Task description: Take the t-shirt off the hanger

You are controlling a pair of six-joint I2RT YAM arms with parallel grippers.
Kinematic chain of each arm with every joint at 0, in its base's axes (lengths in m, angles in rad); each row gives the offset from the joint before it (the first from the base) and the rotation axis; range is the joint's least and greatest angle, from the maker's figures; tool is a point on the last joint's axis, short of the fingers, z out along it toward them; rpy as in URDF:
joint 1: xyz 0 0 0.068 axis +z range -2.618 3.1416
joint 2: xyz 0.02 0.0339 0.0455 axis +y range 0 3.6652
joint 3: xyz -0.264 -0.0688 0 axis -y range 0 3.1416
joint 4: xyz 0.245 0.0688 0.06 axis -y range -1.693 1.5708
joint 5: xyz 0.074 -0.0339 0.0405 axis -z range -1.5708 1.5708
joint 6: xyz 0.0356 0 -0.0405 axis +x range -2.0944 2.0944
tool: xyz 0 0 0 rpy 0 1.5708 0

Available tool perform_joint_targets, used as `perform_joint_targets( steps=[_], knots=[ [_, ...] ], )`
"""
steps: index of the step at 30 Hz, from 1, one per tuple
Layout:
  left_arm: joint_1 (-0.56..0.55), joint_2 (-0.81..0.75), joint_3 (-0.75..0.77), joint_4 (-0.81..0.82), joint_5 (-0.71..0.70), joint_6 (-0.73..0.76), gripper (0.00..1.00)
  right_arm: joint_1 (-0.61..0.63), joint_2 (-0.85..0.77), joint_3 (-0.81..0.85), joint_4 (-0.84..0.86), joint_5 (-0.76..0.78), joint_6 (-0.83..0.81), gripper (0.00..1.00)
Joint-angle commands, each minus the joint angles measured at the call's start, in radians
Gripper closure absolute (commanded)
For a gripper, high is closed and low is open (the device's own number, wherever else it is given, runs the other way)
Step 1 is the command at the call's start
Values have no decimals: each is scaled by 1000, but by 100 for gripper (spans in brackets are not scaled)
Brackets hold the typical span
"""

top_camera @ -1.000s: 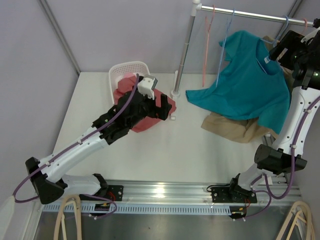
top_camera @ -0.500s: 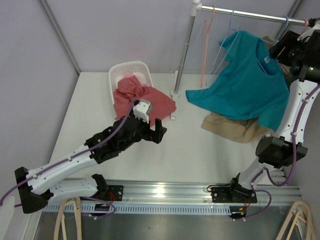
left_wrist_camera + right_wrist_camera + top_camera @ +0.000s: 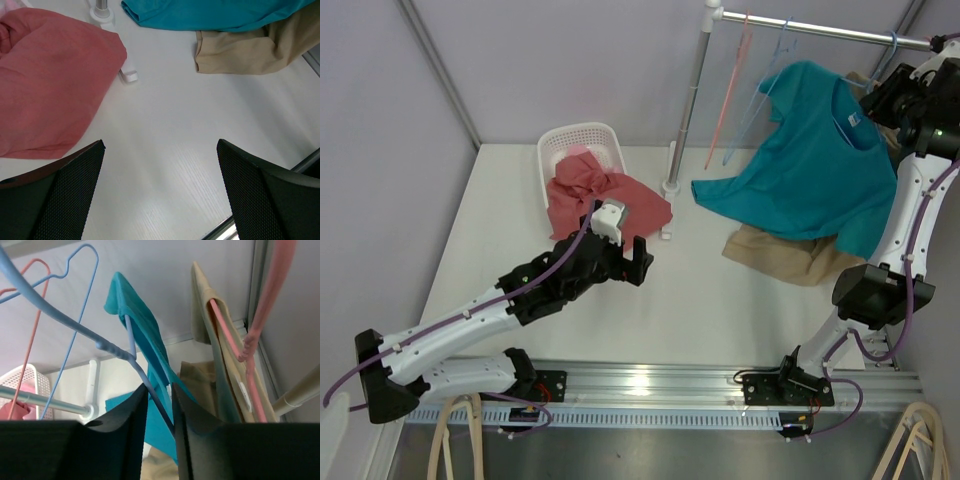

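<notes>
Here t-shirt hangs collar up at rail, body draping leftward.

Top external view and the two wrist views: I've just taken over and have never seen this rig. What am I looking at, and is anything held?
Two robot arms are bolted at the table's near edge, each ending in a two-finger pincer. The top view looks down from behind them; each wrist view looks past its own fingers. On the table: a red cloth overlapping a white basket, and a beige garment. A teal t-shirt hangs on a blue hanger from the rail. The left pincer is open above the table, holding nothing. The right pincer is up there, fingers close either side of the hanger's wire; whether they clamp it, I cannot tell.
</notes>
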Motion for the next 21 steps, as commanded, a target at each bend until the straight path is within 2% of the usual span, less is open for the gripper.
perform_joint_targets(
  steps=[1,2,5,16,21],
  knots=[
    [-7,1,10,26,-21,11,1,8,3,45,33,-24,5,72],
    [-7,1,6,26,-21,11,0,13,0,45,34,-24,3,85],
    [-7,-2,2,28,-22,12,0,39,-1,55,30,5,-1,100],
    [-7,-11,-7,24,-41,23,0,148,14,121,-45,104,-17,100],
    [-7,0,19,50,-26,63,0,284,-8,140,-47,303,-78,100]
  ],
)
